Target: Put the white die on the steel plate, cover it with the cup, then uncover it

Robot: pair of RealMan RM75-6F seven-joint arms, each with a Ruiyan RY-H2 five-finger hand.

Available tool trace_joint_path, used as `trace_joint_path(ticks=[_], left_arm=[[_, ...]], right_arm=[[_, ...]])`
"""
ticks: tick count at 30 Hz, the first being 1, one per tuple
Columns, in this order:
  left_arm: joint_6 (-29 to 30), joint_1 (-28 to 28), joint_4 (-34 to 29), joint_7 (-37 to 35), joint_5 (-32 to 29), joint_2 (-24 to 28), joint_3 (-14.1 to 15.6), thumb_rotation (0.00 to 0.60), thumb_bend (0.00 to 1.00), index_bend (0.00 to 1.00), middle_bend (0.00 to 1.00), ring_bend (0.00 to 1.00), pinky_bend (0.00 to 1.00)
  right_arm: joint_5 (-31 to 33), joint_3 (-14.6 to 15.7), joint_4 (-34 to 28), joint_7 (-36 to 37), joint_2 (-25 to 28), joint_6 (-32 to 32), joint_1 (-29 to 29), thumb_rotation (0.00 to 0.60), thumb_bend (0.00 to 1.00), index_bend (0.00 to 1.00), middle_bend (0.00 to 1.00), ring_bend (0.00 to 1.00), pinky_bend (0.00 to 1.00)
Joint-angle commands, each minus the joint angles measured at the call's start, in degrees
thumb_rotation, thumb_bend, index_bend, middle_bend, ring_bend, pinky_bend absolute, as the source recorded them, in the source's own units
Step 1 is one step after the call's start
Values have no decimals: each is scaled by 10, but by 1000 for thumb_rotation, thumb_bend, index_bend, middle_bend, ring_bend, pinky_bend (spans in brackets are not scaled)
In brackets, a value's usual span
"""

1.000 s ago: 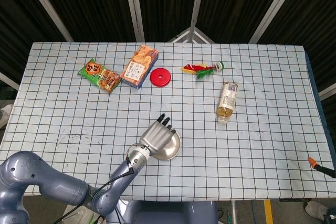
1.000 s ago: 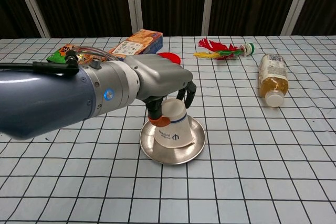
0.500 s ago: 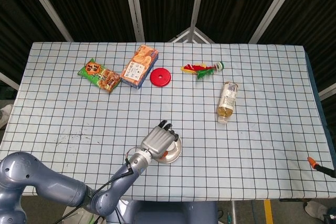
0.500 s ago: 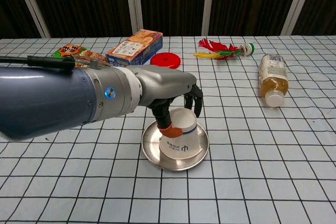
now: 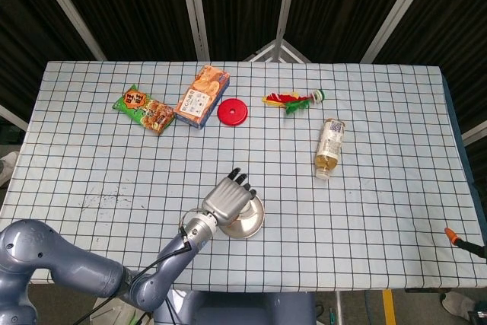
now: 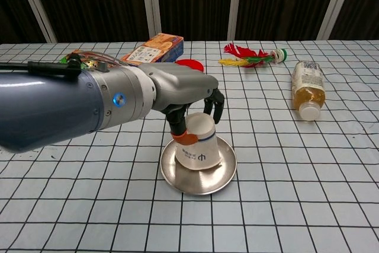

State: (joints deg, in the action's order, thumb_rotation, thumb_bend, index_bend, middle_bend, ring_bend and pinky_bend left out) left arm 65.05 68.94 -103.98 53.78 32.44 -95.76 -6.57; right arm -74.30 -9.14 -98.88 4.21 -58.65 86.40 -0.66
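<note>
My left hand grips a white paper cup turned mouth down. The cup is tilted, and its rim sits on or just above the round steel plate near the table's front. From the head view the same hand covers part of the plate and hides the cup. No white die can be seen in either view; the space beneath the cup is hidden. Only a finger of my right hand appears, at the head view's right edge.
A drink bottle lies on its side to the right of the plate. Along the far side are a snack packet, an orange box, a red lid and a feathered toy.
Half a second ago the cup sat low and square on the plate. It now sits a little higher and tilted in my left hand, which has drawn back slightly.
</note>
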Motion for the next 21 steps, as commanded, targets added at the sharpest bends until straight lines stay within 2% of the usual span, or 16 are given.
trace_joint_path(ticks=[1, 8, 21], left_arm=[[16, -1, 15, 11, 29, -11, 13, 600, 518, 381, 357, 126, 84], [26, -8, 38, 13, 77, -25, 25, 600, 517, 381, 356, 126, 84], [-29, -30, 25, -58, 90, -18, 12, 600, 518, 381, 362, 134, 84]], right_arm=[[0, -1, 1, 3, 1, 0, 0, 600, 96, 187, 100, 134, 72], [2, -1, 2, 7, 2, -2, -1, 600, 96, 188, 101, 134, 72], [3, -1, 1, 8, 3, -3, -1, 600, 96, 190, 103, 134, 72]])
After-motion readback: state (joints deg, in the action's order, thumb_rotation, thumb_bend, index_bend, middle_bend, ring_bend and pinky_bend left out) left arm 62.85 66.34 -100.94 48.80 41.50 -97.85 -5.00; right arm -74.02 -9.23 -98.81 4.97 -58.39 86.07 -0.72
